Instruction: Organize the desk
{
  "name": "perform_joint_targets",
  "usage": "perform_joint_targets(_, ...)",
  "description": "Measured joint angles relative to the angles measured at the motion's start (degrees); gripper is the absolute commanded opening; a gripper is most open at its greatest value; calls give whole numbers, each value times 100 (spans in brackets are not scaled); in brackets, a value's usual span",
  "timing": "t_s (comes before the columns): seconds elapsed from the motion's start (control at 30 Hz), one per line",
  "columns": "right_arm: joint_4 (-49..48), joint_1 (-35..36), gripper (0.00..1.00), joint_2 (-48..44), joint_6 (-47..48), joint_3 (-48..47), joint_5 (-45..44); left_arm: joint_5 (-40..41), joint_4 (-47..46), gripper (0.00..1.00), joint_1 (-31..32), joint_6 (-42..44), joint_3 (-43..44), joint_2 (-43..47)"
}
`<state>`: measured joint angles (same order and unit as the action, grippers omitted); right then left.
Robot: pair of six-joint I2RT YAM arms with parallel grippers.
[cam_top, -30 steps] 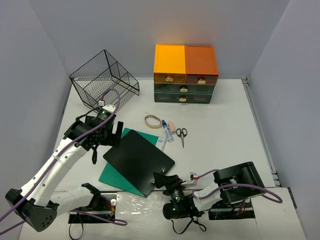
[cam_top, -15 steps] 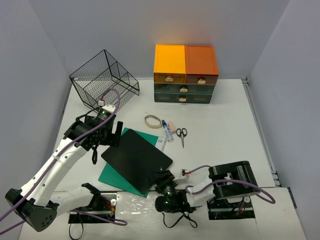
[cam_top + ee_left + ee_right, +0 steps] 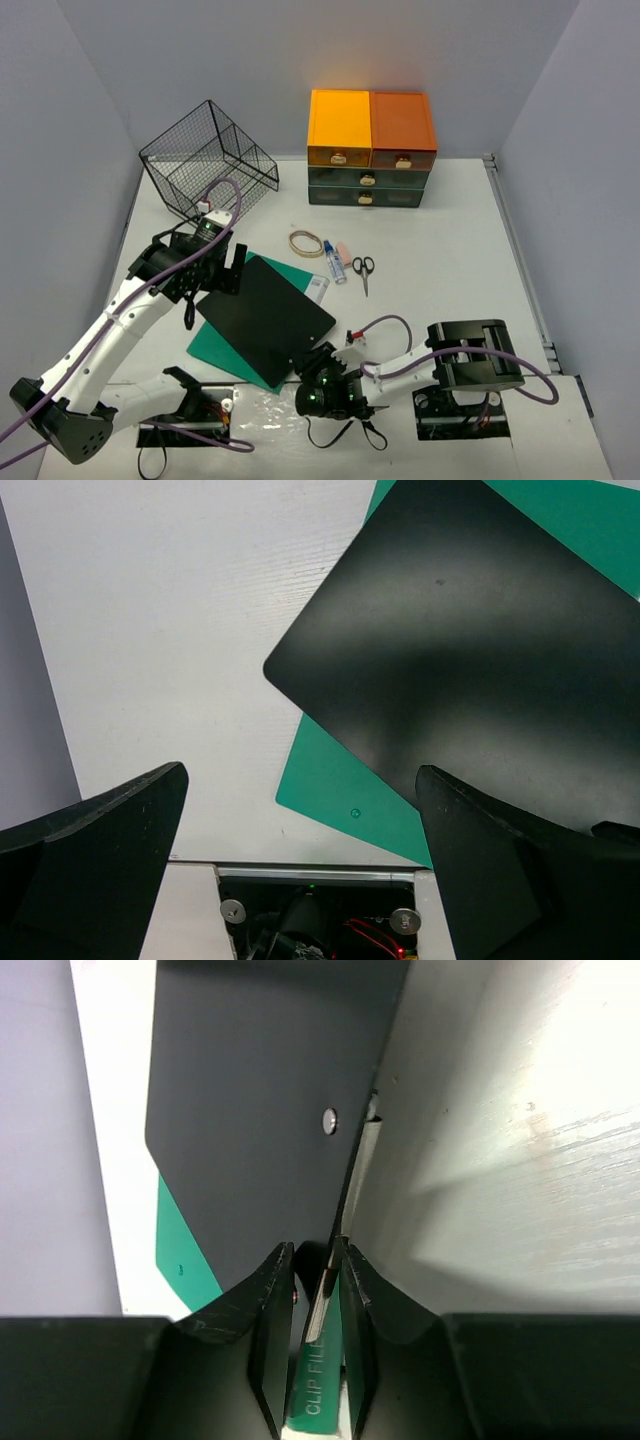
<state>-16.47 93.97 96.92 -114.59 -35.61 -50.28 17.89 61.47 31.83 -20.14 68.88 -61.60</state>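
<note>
From above, the desk fills the view between its pale walls, with a wire basket and an orange-topped drawer unit at the back and a tape roll, glue stick and scissors loose in the middle. A black board lies askew on a green clip file. The right gripper reaches low to the board's near corner, probably because only that overhanging edge offers a pinch. The left gripper hangs above the far corner, apart from it. In the left wrist view its fingers are spread wide and hold nothing, with the board and file on the desk below; it looks ready to steady or take over. In the right wrist view the fingers have narrowed onto the black board's thin edge, with green lettered CLIP FILE showing between them, so I cannot tell whether the file is pinched too.
</note>
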Motion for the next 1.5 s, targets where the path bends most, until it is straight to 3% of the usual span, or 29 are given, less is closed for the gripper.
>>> perform_joint_targets(0.07,190,11,2,-45,-42,-68,-10,0,0,97,0,0,0,8)
perform_joint_targets(0.37,940,22,0,-292,177,-860,-238,1,0,97,0,-1,0,31)
perform_joint_targets(0.7,2337,-141,0,-442,1781,-2926,-664,392,75,97,0,-9,382,114)
perform_joint_targets(1.03,2995,-1339,0,-473,3741,-4718,-452,1060,53,97,4,14,1153,389)
perform_joint_targets(1.5,3754,-2892,0,641,5381,-7479,1325,1188,-404,97,4,235,1362,1025)
